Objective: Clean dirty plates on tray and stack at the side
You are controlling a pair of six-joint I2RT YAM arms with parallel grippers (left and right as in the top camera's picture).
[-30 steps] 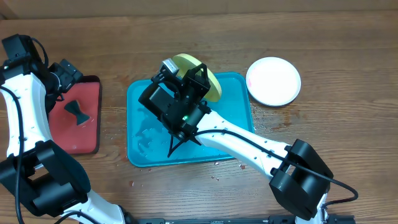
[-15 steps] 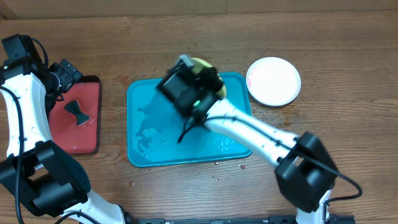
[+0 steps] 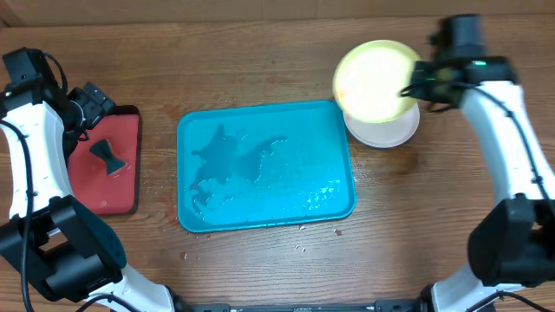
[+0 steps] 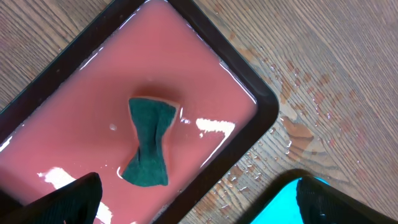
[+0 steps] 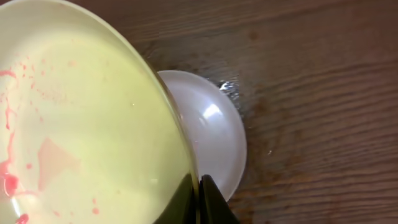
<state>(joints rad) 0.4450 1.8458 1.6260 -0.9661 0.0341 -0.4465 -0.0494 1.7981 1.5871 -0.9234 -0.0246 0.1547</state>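
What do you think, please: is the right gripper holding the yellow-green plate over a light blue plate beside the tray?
No: the overhead view shows the right gripper holding the yellow-green plate over a white plate, not light blue, beside the tray.

Both arms wear smooth white shells on their long links, the left arm (image 3: 35,165) and the right arm (image 3: 512,147) alike, with chunky black housings at every joint. A thin black cable runs along each white link. A small green light glows on the right arm's black wrist block. The left gripper (image 4: 198,193) has matte black, blunt fingers (image 4: 68,199) – the right gripper (image 5: 200,200) too, dark and narrow
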